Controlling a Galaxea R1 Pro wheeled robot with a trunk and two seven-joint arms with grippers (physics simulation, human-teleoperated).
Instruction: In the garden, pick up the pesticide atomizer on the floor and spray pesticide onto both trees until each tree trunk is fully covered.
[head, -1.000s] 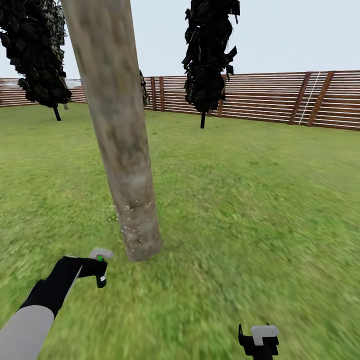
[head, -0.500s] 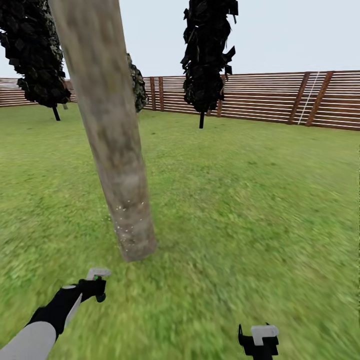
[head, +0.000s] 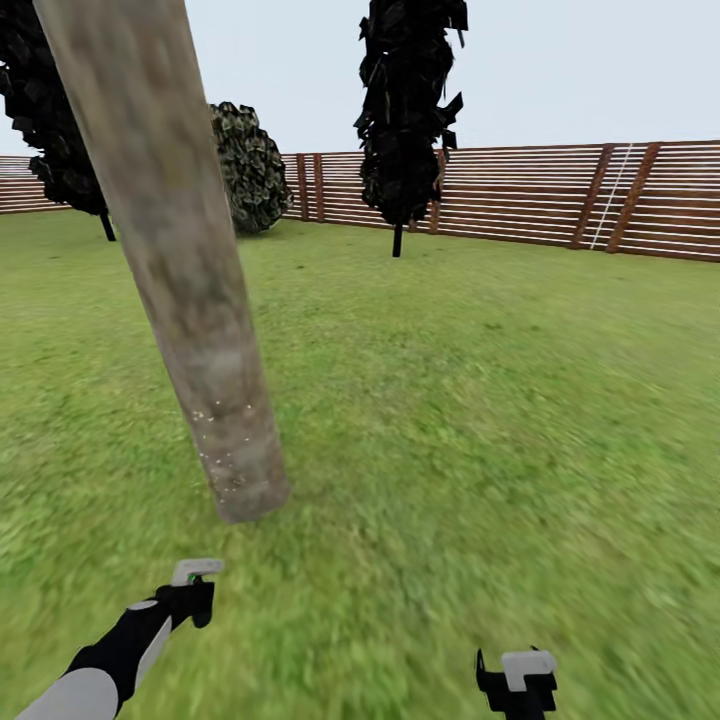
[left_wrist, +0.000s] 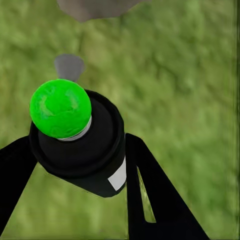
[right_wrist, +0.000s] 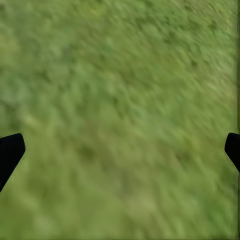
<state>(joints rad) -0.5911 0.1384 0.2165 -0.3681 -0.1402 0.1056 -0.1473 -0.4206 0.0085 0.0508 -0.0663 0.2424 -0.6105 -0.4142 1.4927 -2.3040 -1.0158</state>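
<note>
While the left gripper (left_wrist: 75, 165) clamps the pesticide atomizer (left_wrist: 75, 137) (green-capped) at lower left, the speckled tree trunk (head: 190, 320) rises just above it. At bottom right, the right gripper (right_wrist: 120, 150) hangs spread over lawn (head: 480, 400); a slat fence (head: 560, 200) rings it. Since earlier, the trunk sits further left, the left gripper lower.

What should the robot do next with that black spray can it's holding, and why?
Probably raise the left gripper, shut on the black green-capped pesticide atomizer, and aim higher up the mottled grey-brown tree trunk. The fine white pesticide specks dot just its base; the bark above looks bare.
</note>
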